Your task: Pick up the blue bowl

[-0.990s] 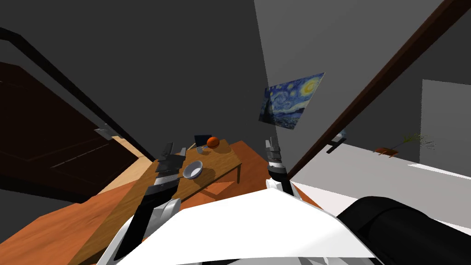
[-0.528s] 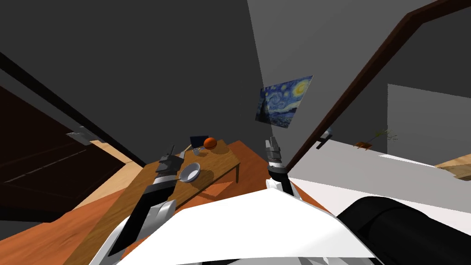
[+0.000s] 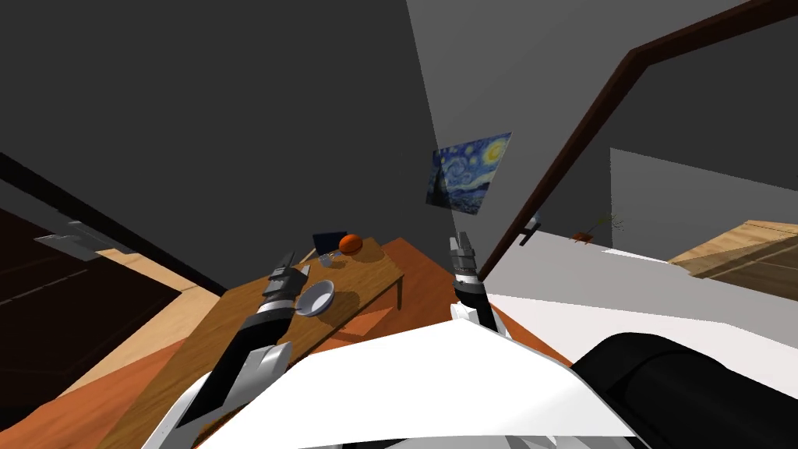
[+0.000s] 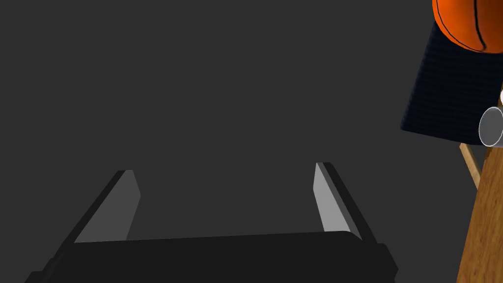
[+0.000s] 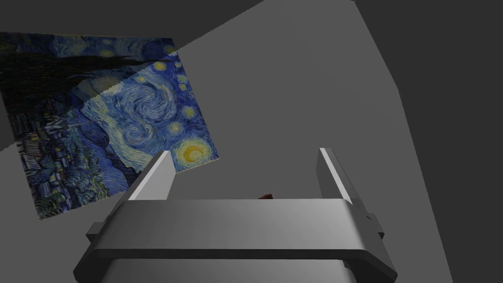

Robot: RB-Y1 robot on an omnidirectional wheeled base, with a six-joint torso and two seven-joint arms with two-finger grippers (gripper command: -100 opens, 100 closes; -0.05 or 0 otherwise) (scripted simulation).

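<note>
The table (image 3: pixel 376 266) is grained wood; the bowl (image 3: pixel 316 298) looks smooth.

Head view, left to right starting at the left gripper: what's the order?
In order: left gripper → pale bluish-white bowl → orange ball → right gripper → small potted plant.

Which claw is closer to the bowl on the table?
Left. The left claw hovers just beside the bowl. The right claw is off past the table's other side, well apart.
</note>
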